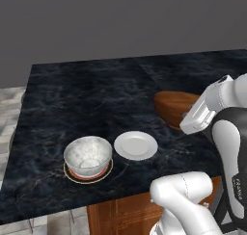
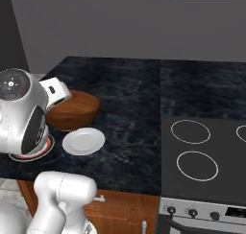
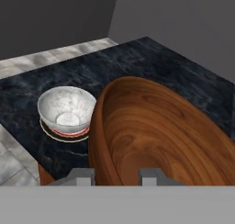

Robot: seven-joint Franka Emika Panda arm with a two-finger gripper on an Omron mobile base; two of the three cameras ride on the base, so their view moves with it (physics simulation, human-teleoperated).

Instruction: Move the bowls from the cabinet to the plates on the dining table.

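Observation:
My gripper (image 3: 117, 178) is shut on the near rim of the glossy reddish-brown bowl (image 3: 156, 136), one finger inside the wall and one outside. I hold this bowl (image 1: 172, 106) over the black marble dining table (image 1: 72, 94), to the right of and beyond the plain white plate (image 1: 135, 145), which lies bare. The white-grey marbled bowl (image 1: 88, 155) stands upright on the orange-red plate (image 1: 71, 174) at the table's near edge, just left of the white plate. In the right base view my arm hides the marbled bowl. The cabinet is partly in view.
A cooktop (image 2: 202, 151) with ring burners is set into the counter to the right, with oven knobs (image 2: 192, 212) below it. The table's reddish-brown wooden base (image 1: 120, 215) shows under the near edge. Grey tiled floor (image 3: 18, 159) lies left of the table.

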